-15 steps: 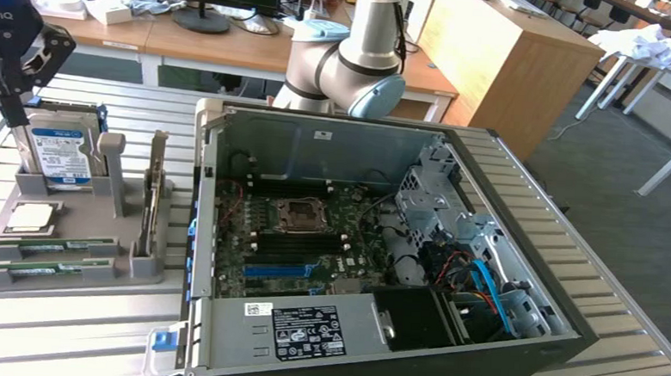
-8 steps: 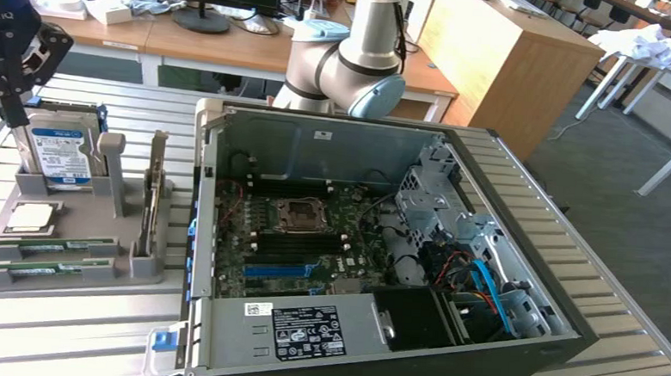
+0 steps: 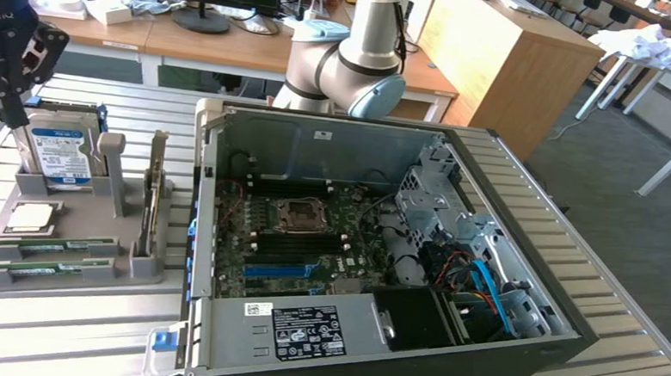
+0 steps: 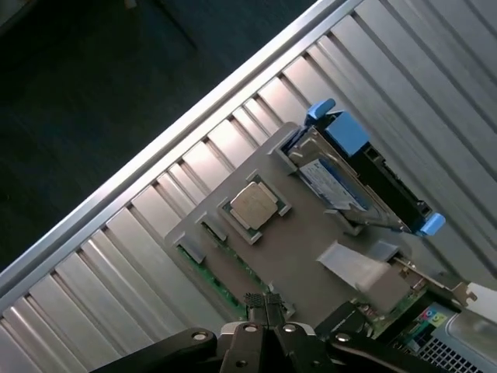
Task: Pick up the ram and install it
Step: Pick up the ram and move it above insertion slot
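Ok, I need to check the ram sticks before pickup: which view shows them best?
The exterior view: both ram sticks lie full-length in the gray holder. The wrist view catches a green edge of them, close to the claw.

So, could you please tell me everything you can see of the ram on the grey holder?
The ram is a long, thin green circuit-board stick with a pale label, resting lengthwise in a slot of the grey holder, untouched by anything else. A second matching stick lies parallel beside it.

Partly cut-off "OBOTIQ" lettering on the claw (image 3: 13, 112)
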Motion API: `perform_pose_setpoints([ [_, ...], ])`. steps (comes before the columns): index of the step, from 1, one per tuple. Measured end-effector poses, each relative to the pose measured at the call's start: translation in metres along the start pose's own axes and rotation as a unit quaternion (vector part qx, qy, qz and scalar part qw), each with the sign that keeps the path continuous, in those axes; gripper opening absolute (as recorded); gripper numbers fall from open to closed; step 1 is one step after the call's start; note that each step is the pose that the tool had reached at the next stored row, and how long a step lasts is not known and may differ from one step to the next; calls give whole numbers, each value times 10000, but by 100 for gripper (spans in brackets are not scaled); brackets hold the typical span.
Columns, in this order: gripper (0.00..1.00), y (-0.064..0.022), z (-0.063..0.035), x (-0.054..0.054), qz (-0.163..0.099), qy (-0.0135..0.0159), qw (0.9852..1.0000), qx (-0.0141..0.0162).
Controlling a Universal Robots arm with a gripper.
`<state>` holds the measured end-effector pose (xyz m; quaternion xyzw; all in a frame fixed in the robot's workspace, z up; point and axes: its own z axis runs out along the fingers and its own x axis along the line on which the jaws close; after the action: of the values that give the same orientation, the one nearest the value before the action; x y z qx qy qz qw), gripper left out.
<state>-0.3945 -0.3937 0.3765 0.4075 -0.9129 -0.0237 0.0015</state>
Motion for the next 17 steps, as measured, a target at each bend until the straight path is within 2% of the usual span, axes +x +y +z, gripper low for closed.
perform_pose_setpoints([
  [5, 10, 0, 5, 0, -449, 20, 9990, -8],
  [9, 10, -1, 9, 0, -816, 37, 9967, -14],
  [12, 10, -1, 12, 0, -1082, 48, 9941, -18],
  [17, 10, -1, 17, 0, -1535, 68, 9881, -26],
])
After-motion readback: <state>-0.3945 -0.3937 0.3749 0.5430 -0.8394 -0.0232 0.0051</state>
